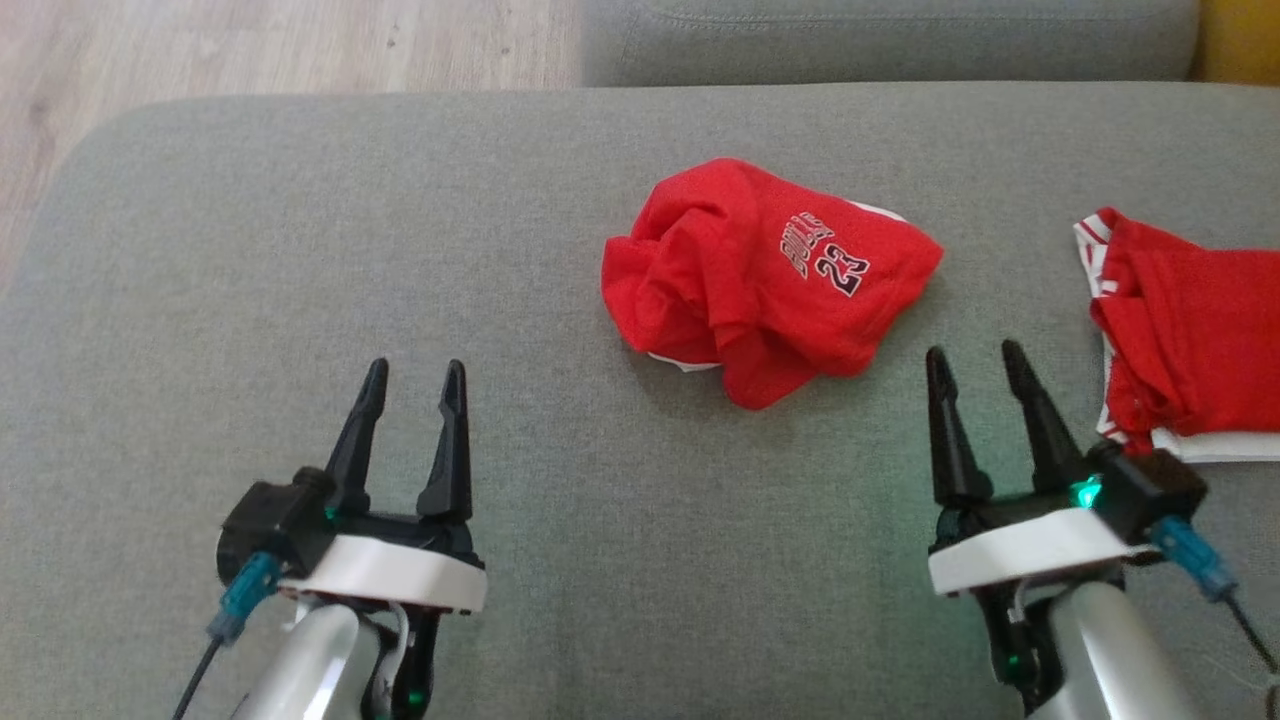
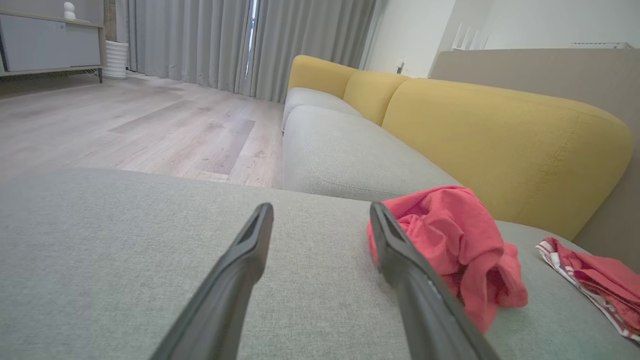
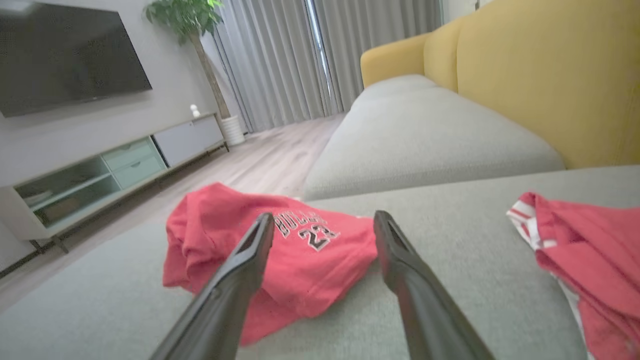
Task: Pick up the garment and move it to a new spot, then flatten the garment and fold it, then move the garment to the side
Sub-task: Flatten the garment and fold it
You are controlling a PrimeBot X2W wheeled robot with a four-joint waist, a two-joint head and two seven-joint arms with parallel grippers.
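Note:
A crumpled red garment (image 1: 760,275) printed with "23" lies in a heap on the grey cushion (image 1: 400,250), a little right of the middle. The same red garment (image 2: 450,240) shows right of my left fingers, and as the red garment (image 3: 300,250) just beyond my right fingers. My left gripper (image 1: 412,372) hovers open at the lower left, well clear of the cloth. My right gripper (image 1: 972,358) is open too, close to the heap's lower right edge, nothing between its fingers.
A second red garment with white striped trim (image 1: 1190,340) lies at the cushion's right edge. Beyond are another grey seat (image 2: 345,155), yellow backrests (image 2: 500,145), wood floor (image 2: 150,125), a TV cabinet (image 3: 115,165) and curtains.

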